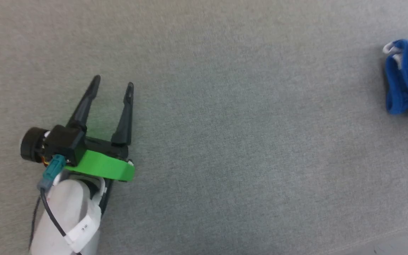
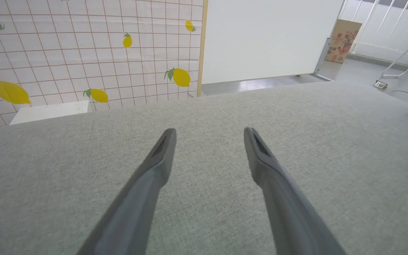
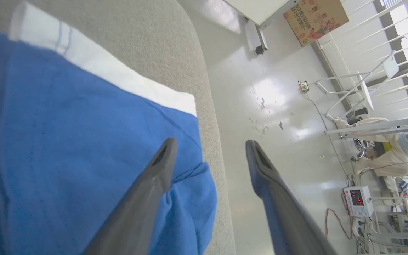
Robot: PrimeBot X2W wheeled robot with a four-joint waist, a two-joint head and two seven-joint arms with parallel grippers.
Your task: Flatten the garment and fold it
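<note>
The garment (image 1: 406, 81) is a royal-blue bundle with white trim, lying crumpled at the far right edge of the grey table (image 1: 225, 124). In the right wrist view the garment (image 3: 66, 141) lies close below, blue with a white band along its top, near the table's rounded edge. My right gripper (image 3: 209, 147) stands open above its right edge, with nothing between the fingers. My left gripper (image 1: 113, 82) moves, open, above the left part of the table, far from the garment. My left gripper (image 2: 209, 132) has only bare grey cloth between its fingers.
The grey table's far edge (image 2: 225, 94) runs before a lemon-print tiled wall (image 2: 83, 53) and a white panel (image 2: 267, 35). Past the table's right edge lie glossy floor (image 3: 278, 106), a cardboard box (image 3: 313, 16), white racks and a red-digit device (image 3: 358, 200).
</note>
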